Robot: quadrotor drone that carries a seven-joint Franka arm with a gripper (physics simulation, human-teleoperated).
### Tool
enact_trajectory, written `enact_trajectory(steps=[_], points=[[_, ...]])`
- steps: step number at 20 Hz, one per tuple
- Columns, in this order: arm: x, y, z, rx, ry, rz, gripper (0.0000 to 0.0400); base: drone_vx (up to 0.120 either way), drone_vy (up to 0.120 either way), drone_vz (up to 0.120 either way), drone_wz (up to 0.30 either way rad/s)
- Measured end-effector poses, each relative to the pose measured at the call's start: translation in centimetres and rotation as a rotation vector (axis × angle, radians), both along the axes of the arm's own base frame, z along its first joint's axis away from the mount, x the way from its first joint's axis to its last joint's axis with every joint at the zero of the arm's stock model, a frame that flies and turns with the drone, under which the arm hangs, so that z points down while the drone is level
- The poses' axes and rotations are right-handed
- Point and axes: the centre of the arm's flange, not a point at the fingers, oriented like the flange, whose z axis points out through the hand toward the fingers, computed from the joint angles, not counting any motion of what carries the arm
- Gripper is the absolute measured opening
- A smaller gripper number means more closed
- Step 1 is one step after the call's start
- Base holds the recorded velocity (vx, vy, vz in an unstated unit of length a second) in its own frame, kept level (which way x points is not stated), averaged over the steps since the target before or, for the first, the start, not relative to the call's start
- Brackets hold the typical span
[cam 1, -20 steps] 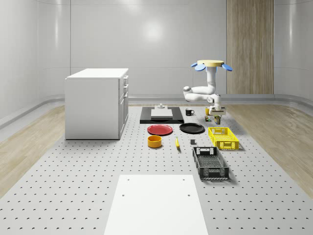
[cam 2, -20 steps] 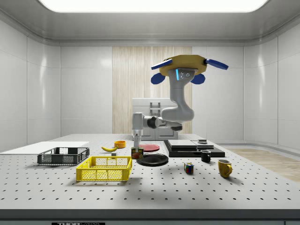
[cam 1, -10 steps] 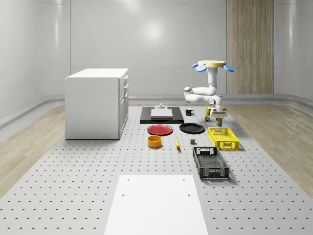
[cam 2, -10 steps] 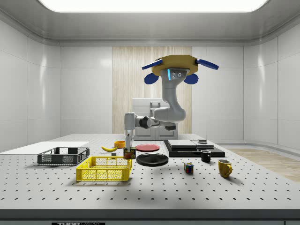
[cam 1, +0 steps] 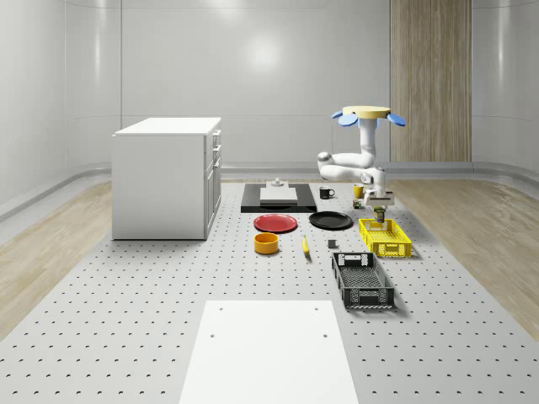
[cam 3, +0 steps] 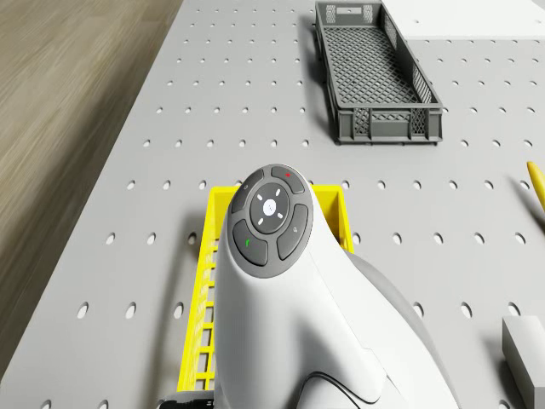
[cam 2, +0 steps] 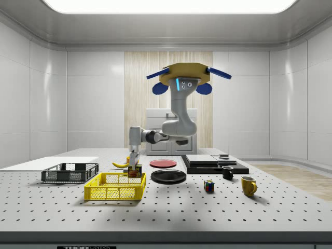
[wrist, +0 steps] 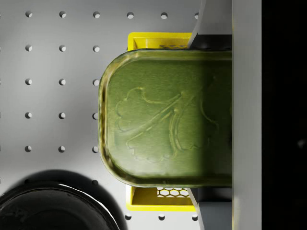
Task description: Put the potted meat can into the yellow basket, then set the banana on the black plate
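My gripper (cam 2: 135, 164) is shut on the potted meat can (cam 2: 135, 170), whose green embossed top (wrist: 168, 117) faces the wrist camera. The can hangs just above the yellow basket (cam 2: 115, 188), at the end nearest the black plate (cam 2: 168, 176). In the whole-scene view the can (cam 1: 383, 215) is over the basket's (cam 1: 386, 238) far end. The drone (cam 1: 368, 112) hovers high up beyond that end, with the arm reaching back to the basket. The banana (cam 1: 305, 245) lies on the table near an orange bowl (cam 1: 266, 243).
A dark mesh crate (cam 1: 362, 279) sits in front of the basket. A red plate (cam 1: 275, 222), a black tray (cam 1: 278, 199), a black mug (cam 2: 227, 173), a yellow mug (cam 2: 248, 185) and a puzzle cube (cam 2: 208, 186) are nearby. A white cabinet (cam 1: 167, 177) stands at the left.
Drone and arm have moved toward the side view's left, carrying the can from beside the black plate to above the basket's end. The gripper has stayed shut on it.
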Motion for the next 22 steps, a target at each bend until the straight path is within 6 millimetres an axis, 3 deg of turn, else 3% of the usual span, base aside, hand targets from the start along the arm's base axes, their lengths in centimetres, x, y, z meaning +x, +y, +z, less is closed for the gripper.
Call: enact_trajectory(steps=[15,22], points=[[0.0,0.0,0.0,0.000,0.000,0.000,0.0290,0.117,0.000,-0.013,0.000],[0.0,0.0,1.6,0.000,0.000,-0.002,0.0289,0.000,0.000,0.000,0.000]])
